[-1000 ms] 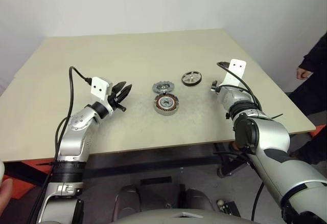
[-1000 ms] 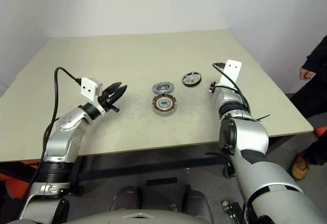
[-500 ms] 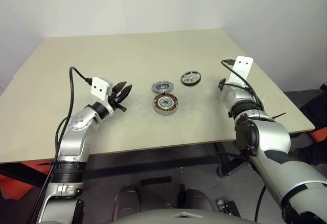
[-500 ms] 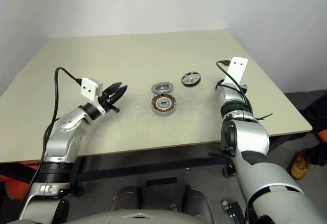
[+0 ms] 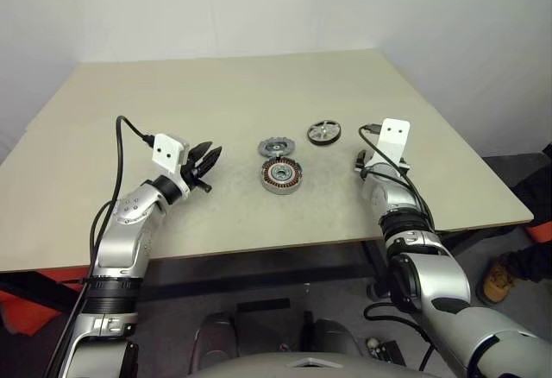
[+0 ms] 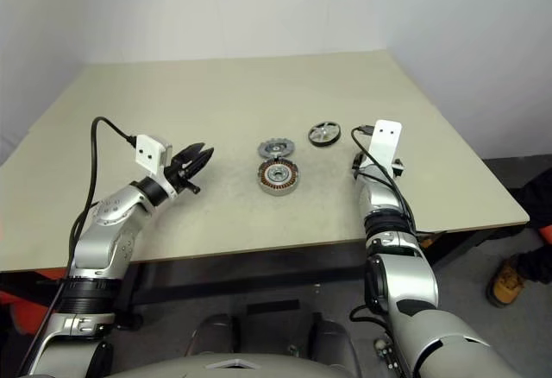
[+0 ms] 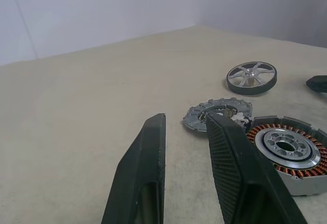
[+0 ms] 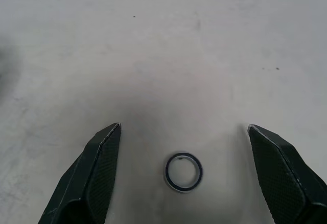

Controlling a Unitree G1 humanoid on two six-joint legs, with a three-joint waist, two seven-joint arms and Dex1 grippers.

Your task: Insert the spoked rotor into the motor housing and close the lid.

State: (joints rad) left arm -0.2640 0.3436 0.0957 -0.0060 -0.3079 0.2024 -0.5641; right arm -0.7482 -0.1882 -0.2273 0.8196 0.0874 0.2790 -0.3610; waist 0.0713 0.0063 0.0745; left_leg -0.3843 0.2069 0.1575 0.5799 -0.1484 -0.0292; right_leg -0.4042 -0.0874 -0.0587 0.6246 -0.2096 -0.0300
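I am viewing the bench (image 5: 259, 85) from near to far. My left fingers (image 7: 148, 178) are hovering narrowly parted, grasping nothing. My right fingers (image 8: 94, 173) are spread wide over a small ring (image 8: 183, 172). The motor housing (image 5: 280, 175) is lying at centre. The lid (image 5: 275, 147) is lying just behind it. The spoked rotor (image 5: 323, 132) is sitting farther right.

table (image 6: 259, 93): beige top, white walls behind
motor housing (image 6: 278, 175): near table middle, copper windings showing, open
lid (image 6: 275, 148): flat, just behind the housing
spoked rotor (image 6: 324, 133): flat, right of the lid, apart from it
left gripper (image 6: 197, 160): left of the housing, holding nothing
person's shoe (image 6: 504, 281): on floor, far right
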